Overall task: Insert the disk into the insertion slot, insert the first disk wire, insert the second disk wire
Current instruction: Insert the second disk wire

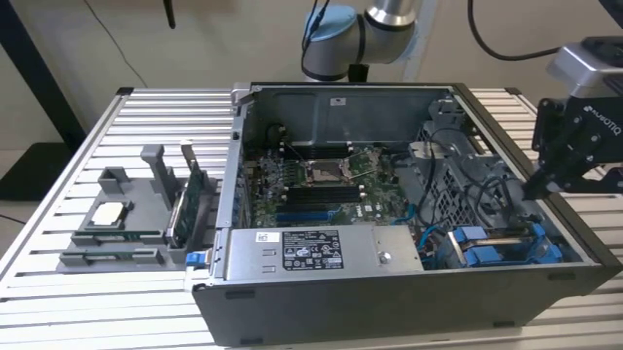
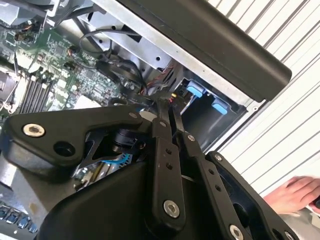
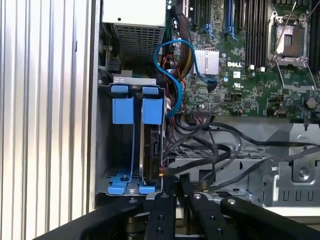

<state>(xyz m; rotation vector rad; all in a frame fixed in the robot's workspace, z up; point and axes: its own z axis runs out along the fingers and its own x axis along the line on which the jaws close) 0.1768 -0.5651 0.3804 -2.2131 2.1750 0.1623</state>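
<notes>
The disk (image 3: 151, 145) sits on edge in one bay of the dark grey drive cage (image 1: 501, 244), between blue fittings. The bay beside it, an insertion slot (image 3: 122, 150), holds only a blue rail. My gripper (image 1: 533, 191) hangs over the cage at the exterior view's right. In both wrist views its black fingers (image 3: 162, 210) lie close together, and the gripper (image 3: 172, 181) is shut on the plug of a black disk wire (image 3: 200, 169) at the disk's edge. The gripper (image 2: 167, 107) tip meets that plug beside the cage.
A blue cable (image 3: 172, 75) loops from the green motherboard (image 3: 250, 65) toward the cage, among black cables. The power supply (image 1: 322, 248) lies along the case front. A grey parts holder (image 1: 127, 219) stands on the slatted table. A person's hand (image 2: 295, 195) rests outside the case.
</notes>
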